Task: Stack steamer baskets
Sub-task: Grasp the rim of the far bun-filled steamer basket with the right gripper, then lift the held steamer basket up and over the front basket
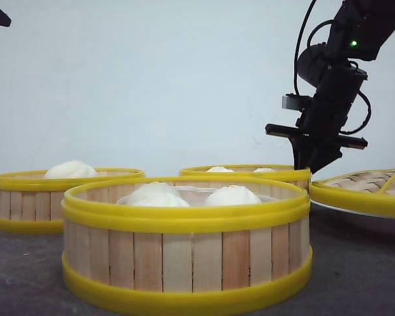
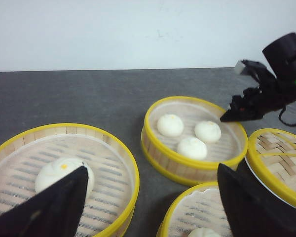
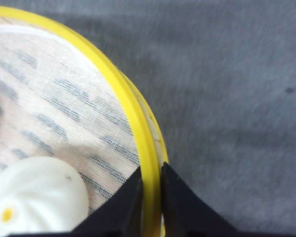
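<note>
I saw my right gripper [image 3: 149, 197] clamped on the yellow rim of the far steamer basket [image 2: 193, 136], one finger inside, one outside. My left gripper [image 2: 153, 202] hung open above the left basket [image 2: 59, 170]. The near basket [image 1: 184, 240] sat at the worktop's [image 1: 355, 263] front edge, the woven lid [image 1: 368, 184] at its right edge.

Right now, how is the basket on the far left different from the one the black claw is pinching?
The left basket holds a single bun; the pinched basket holds three. The left basket stands free, with the left gripper open above it; the pinched basket has the right gripper closed on its yellow rim. In the front view the pinched one sits farther back and to the right. Both share pale slat walls and yellow rims.
</note>
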